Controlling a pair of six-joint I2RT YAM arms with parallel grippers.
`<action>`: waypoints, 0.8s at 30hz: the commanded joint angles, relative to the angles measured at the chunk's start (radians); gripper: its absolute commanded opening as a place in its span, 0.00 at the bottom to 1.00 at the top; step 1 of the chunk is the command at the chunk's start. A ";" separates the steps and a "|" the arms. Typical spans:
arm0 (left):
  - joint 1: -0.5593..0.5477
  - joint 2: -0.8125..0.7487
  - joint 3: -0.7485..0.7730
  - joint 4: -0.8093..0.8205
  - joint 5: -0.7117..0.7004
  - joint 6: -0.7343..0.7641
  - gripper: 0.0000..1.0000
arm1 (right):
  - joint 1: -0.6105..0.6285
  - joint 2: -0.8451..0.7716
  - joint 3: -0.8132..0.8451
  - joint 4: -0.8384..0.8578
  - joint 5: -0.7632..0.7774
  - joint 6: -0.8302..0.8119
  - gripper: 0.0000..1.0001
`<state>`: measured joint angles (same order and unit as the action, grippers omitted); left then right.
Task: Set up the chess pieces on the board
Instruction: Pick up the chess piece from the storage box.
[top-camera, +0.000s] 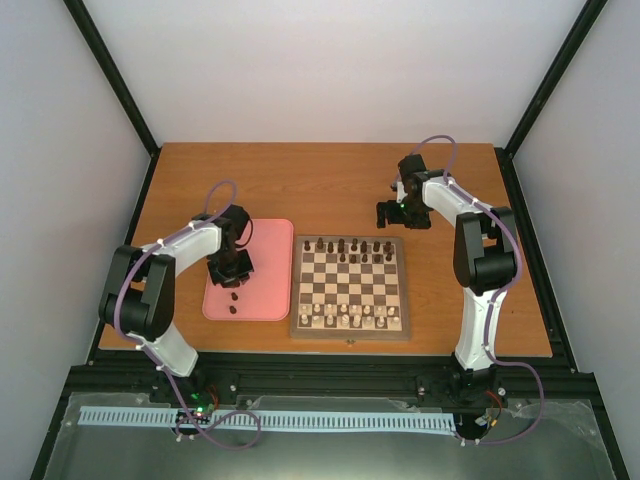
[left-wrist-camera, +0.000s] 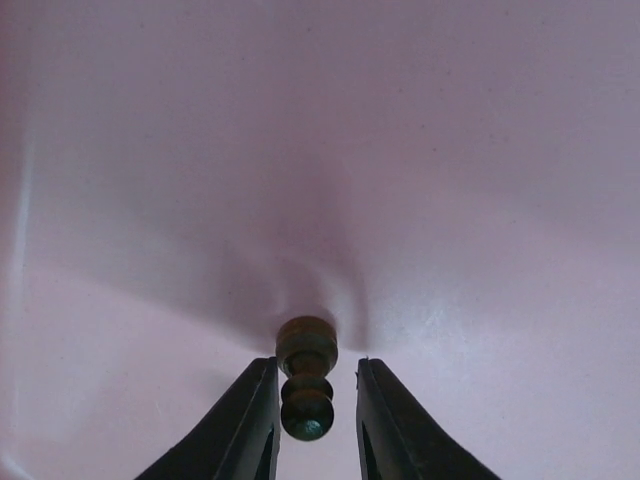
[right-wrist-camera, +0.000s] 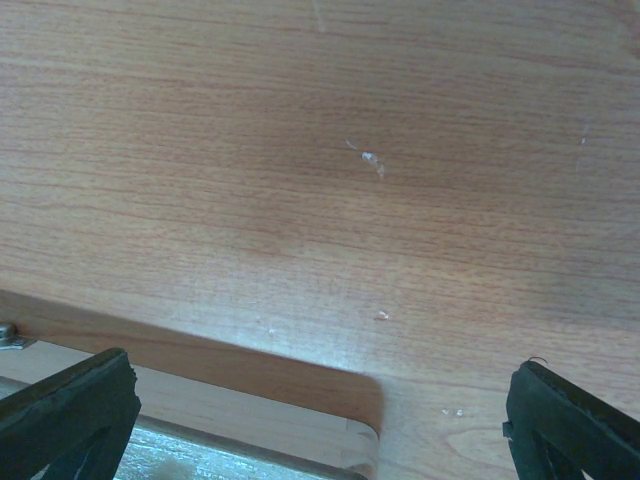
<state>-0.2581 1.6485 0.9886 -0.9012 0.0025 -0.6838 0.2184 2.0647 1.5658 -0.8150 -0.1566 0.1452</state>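
The board (top-camera: 349, 333) lies mid-table, with dark chess pieces (top-camera: 350, 246) along its far rows and pale ones on the near rows. Two more dark pieces (top-camera: 232, 303) lie loose on the pink tray (top-camera: 270, 240). My left gripper (top-camera: 230, 272) hangs low over that tray. In the left wrist view its jaws (left-wrist-camera: 316, 362) straddle a dark pawn (left-wrist-camera: 306, 375) standing upright; the left finger touches it and a narrow gap shows at the right finger. My right gripper (top-camera: 390, 215) hovers wide open and empty beyond the board's far right corner.
In the right wrist view the gripper (right-wrist-camera: 320, 372) looks down on bare wooden table (right-wrist-camera: 330, 150), with the board's rounded corner (right-wrist-camera: 300, 400) at the bottom left. Pink tray surface (left-wrist-camera: 320, 150) fills the left wrist view. Black frame posts rise at the table's back corners.
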 joint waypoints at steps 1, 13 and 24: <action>0.011 0.015 0.030 0.012 -0.002 0.016 0.23 | 0.002 0.009 -0.005 0.005 0.010 -0.009 1.00; 0.014 0.015 0.049 -0.009 0.006 0.033 0.01 | 0.002 0.011 -0.003 0.003 0.013 -0.009 1.00; -0.148 0.008 0.305 -0.144 0.115 0.054 0.01 | 0.002 0.016 -0.001 0.004 0.018 -0.009 1.00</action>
<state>-0.3176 1.6501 1.1751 -0.9802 0.0525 -0.6537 0.2184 2.0647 1.5658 -0.8150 -0.1497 0.1452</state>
